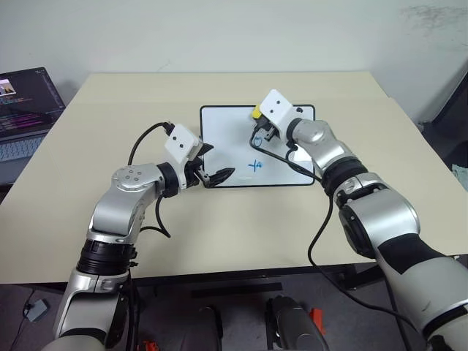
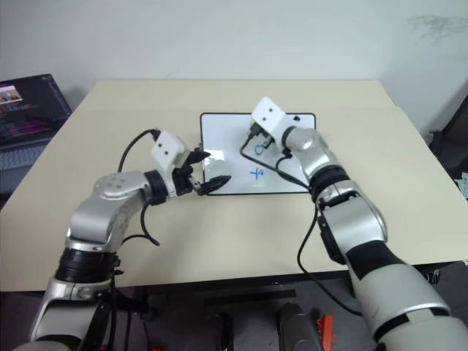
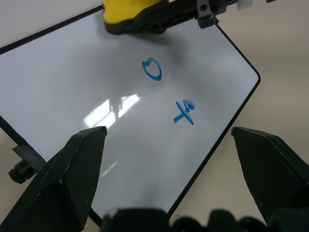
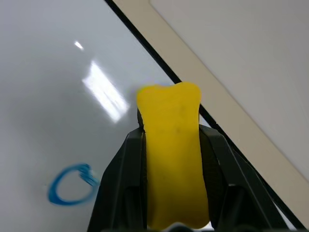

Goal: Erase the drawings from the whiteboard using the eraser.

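A broad, pale beige rectangular table [image 1: 219,219] carries everything, and an open laptop [image 1: 25,110] with a dark screen stands beyond its far left corner. Near the middle of the table lies the small glossy white whiteboard [image 1: 227,135] with a thin dark frame and rounded corners. The left gripper [image 1: 212,162] sits at the board's near left corner, its two black fingers [image 3: 63,183] spread wide apart above the board's edge, grasping nothing. The right gripper [image 4: 169,145] reaches over the far part of the board, its fingers clamped on the small bright yellow eraser [image 4: 171,154], which pokes out past the fingertips over the white surface near the far edge. Two blue marker drawings show on the board: a small circle-like loop [image 3: 152,70] just beside the eraser, and a cross-like mark [image 3: 184,112] nearer the board's front edge.
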Robot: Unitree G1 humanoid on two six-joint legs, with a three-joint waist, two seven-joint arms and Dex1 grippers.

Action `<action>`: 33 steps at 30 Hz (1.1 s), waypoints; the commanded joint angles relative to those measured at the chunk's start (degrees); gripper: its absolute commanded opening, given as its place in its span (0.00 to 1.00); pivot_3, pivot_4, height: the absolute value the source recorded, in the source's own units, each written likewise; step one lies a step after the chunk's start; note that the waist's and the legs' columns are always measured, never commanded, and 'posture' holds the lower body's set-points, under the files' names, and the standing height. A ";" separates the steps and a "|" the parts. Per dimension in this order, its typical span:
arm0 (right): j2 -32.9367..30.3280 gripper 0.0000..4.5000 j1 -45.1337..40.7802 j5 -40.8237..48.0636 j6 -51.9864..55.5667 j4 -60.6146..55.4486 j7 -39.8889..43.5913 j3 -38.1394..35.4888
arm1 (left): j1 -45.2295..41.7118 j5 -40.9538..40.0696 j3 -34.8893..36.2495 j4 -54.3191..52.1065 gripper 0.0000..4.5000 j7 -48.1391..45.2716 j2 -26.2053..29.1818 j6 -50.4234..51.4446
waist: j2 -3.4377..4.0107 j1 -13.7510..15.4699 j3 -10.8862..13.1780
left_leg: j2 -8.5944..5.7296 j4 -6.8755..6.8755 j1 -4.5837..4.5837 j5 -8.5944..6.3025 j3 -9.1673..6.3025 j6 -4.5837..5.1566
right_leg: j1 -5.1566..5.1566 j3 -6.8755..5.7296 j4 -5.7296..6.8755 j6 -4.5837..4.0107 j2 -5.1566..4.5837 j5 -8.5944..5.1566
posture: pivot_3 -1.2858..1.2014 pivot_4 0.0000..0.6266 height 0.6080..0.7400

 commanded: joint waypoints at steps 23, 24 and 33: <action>-6.93 0.24 -1.65 -0.37 2.33 0.48 -2.35 -0.30 | -2.11 0.15 0.04 1.10 1.00 -0.65 -0.47 -2.20 | 0.00 1.40 0.00 | -0.02 -0.01 -0.11 0.00 -0.07 0.00 | 0.00 -0.14 -0.08 -0.01 -0.04 -0.02 | 0.52 0.24 1.00; -6.86 0.24 -1.69 -0.39 2.36 0.48 -2.43 -0.26 | -2.17 0.15 0.03 1.15 1.00 -0.68 -0.46 -2.25 | 0.00 1.41 0.00 | -0.02 -0.01 -0.11 0.00 -0.06 0.00 | -0.01 -0.14 -0.08 -0.01 -0.04 -0.02 | 0.52 0.24 1.00; -7.51 0.24 -1.84 1.99 -0.88 -2.29 5.96 -1.13 | -1.49 0.05 0.75 0.40 1.00 -1.26 0.62 -2.05 | 0.00 1.40 0.00 | -0.03 0.00 -0.11 0.00 -0.06 0.00 | 0.00 -0.14 -0.08 0.00 -0.05 -0.01 | 0.52 0.24 1.00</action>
